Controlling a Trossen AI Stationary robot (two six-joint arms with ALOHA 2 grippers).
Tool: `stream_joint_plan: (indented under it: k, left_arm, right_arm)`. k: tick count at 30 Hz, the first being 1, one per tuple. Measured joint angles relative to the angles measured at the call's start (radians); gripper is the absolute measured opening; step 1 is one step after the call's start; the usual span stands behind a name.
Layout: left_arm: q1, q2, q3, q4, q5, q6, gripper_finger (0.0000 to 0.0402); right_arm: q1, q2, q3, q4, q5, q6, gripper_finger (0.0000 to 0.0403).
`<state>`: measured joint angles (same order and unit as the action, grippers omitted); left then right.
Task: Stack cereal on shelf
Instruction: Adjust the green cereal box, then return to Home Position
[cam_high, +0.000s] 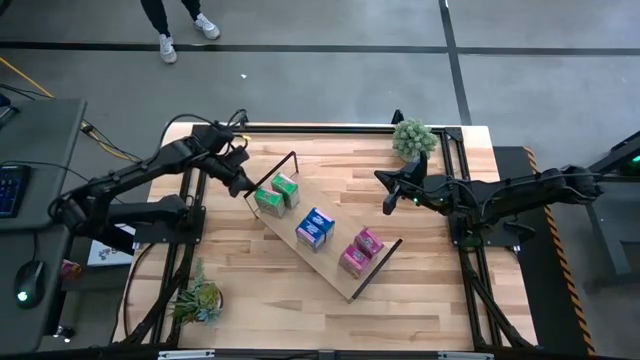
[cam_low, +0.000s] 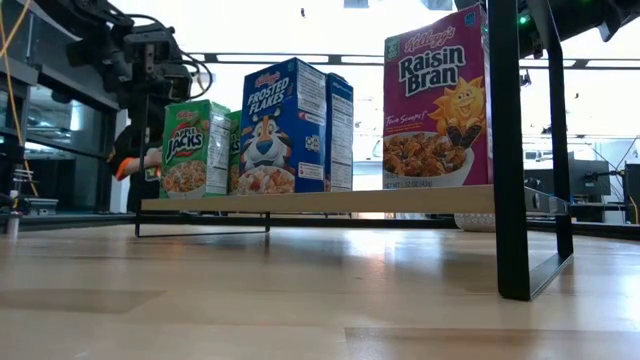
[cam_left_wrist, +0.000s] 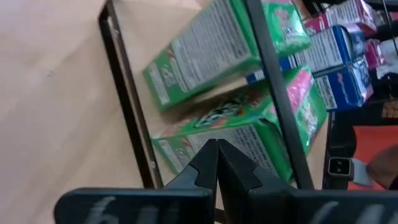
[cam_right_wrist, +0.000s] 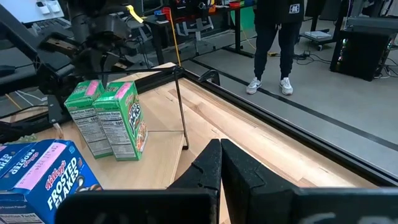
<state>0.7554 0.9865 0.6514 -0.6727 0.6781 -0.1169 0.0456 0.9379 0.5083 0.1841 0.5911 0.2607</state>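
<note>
High view showed the task looking all but finished: six small glossy cardboard cereal boxes stood in pairs on the long light-wood shelf board (cam_high: 335, 270), which lay diagonally on the slatted wooden tabletop (cam_high: 440, 290) with a thin dark rod frame at each short end. The two green boxes (cam_high: 277, 195) stood at the left far end, the two blue boxes (cam_high: 314, 229) in the middle, the two magenta boxes (cam_high: 360, 251) toward the right near end. No box lay loose on the table. The left gripper (cam_high: 243, 185) hovered just beside the green pair, its matte dark fingers together on nothing. The right gripper (cam_high: 388, 200) waited well apart to the right, fingers likewise together, near a bushy potted plant (cam_high: 413, 138).
</note>
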Motion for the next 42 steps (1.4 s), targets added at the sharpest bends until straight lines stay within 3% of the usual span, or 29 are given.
stream_joint_plan:
  k: [29,36,42]
  left_arm:
    - [-0.037,0.004,0.000,0.128,-0.001,-0.029,0.0000]
    - [-0.035,0.004,0.000,0.233,-0.036,-0.078,0.0000]
    - [0.006,-0.010,0.057,0.223,-0.145,-0.054,0.0000]
  right_arm:
    - [0.000,0.000,0.000,0.000,0.000,0.003,0.0000]
    - [0.000,0.000,0.000,0.000,0.000,0.003,0.0000]
    - [0.000,0.000,0.000,0.000,0.000,0.003,0.0000]
